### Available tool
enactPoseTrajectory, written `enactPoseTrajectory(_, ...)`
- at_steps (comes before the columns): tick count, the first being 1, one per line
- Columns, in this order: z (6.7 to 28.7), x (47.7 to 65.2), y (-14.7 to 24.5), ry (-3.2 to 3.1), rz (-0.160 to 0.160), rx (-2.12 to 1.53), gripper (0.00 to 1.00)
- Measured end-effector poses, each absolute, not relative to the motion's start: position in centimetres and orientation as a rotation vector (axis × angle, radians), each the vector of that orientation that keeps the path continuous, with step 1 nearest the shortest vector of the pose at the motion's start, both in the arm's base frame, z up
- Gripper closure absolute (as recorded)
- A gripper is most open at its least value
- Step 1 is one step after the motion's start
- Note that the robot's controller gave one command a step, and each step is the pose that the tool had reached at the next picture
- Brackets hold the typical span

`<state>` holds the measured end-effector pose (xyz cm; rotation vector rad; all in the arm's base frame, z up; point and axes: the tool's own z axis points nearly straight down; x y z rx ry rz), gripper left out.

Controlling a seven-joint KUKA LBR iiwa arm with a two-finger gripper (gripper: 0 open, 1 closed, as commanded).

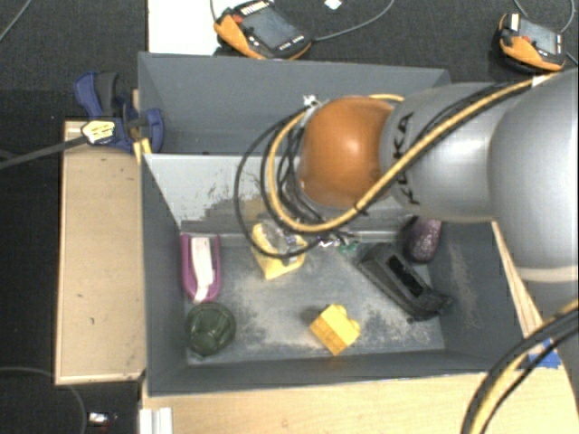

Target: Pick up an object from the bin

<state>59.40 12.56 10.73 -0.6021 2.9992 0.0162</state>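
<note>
End effector (286,239) sits by the back wall of the bin (168,278), over a pale yellow block (277,264). Opening: cannot tell, wrist hides it. Suggest centring on the block, descending straight, staying clear of the wall.

A single camera sits above the grey metal bin (226,107) and looks down on it at a slight tilt, so the far wall shows as a broad sloping face and the near wall only as a narrow strip. It is close enough that the bin takes up most of the view, with a margin of surroundings left and far. The arm (507,152) enters from the right, its orange cover (344,152) looming large above the bin floor.
</note>
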Motion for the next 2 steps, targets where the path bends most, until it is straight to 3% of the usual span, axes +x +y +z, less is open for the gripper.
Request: enactPoseTrajectory(2, 18.1, 59.5, 12.6, 3.003, 0.018, -0.587, 1.0)
